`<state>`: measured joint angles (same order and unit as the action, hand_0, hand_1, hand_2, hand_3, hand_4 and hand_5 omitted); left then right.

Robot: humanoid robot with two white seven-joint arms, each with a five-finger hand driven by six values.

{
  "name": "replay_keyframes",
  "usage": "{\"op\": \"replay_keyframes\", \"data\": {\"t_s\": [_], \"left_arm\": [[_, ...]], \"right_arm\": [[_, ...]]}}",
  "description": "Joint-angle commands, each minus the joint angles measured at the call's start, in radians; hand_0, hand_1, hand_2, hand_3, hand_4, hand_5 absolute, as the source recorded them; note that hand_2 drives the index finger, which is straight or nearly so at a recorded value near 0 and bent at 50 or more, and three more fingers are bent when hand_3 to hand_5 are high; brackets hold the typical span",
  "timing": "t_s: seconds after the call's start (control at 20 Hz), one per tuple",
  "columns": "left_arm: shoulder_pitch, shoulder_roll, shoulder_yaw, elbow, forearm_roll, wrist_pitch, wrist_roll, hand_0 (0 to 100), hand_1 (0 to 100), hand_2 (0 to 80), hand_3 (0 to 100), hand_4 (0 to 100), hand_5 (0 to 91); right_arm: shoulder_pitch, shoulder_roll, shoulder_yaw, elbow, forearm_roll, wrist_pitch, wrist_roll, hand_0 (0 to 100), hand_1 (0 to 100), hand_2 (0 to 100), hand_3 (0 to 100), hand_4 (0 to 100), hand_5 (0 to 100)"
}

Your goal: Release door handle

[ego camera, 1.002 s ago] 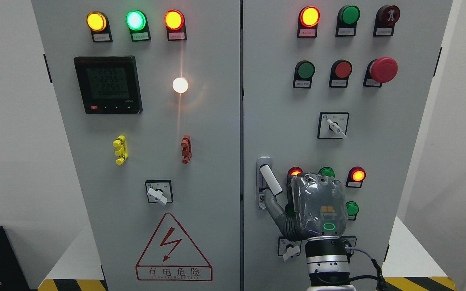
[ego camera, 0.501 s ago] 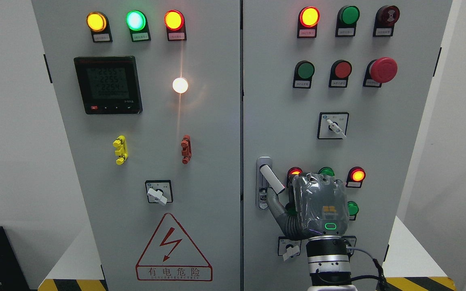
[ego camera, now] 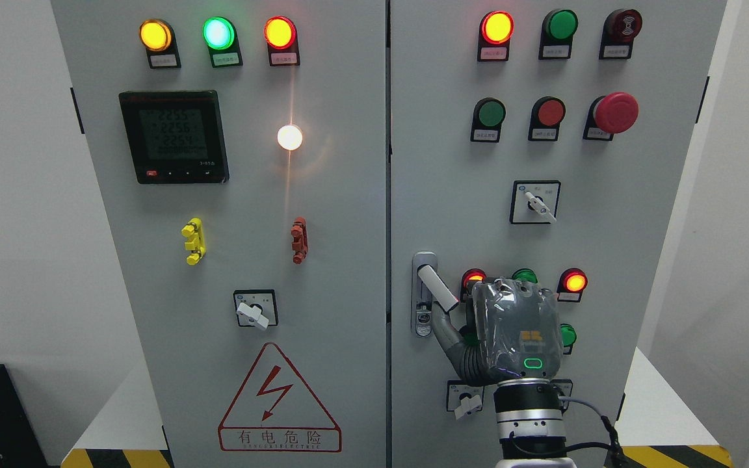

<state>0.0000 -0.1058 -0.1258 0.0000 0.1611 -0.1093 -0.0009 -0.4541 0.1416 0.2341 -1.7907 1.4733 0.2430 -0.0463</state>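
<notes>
So the right hand (ego camera: 519,335) sits low on the right-hand cabinet door (ego camera: 608,227), back of the palm to the camera, thumb poking up-left and touching the underside of the white door handle (ego camera: 436,287). That handle is swung out from its silver latch plate (ego camera: 422,296) and tilts down to the right, which suggests it was turned. The other fingers are hidden behind the palm, so whether they're curled or loose is impossible to tell (the thumb alone doesn't look like a real grip). Counting: one handle, one robot hand showing, two doors, three white-levered rotary switches.
</notes>
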Motion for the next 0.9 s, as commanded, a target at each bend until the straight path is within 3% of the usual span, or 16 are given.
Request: {"op": "replay_keyframes", "data": {"t_s": [0.0,0.85], "left_arm": [[-0.026,0.0,0.0,0.029,0.001,0.0,0.001,12,56,0.0,0,0,0.0],[-0.026,0.0,0.0,0.029,0.001,0.0,0.001,12,56,0.0,0,0,0.0]], "right_arm": [[0.0,0.0,-0.007,0.001,0.001,-0.001,0.002,46,47,91,100,100,100],[-0.003,0.0,-0.016,-0.009,-0.004,-0.002,0.003,49,44,91,100,100,100]]}}
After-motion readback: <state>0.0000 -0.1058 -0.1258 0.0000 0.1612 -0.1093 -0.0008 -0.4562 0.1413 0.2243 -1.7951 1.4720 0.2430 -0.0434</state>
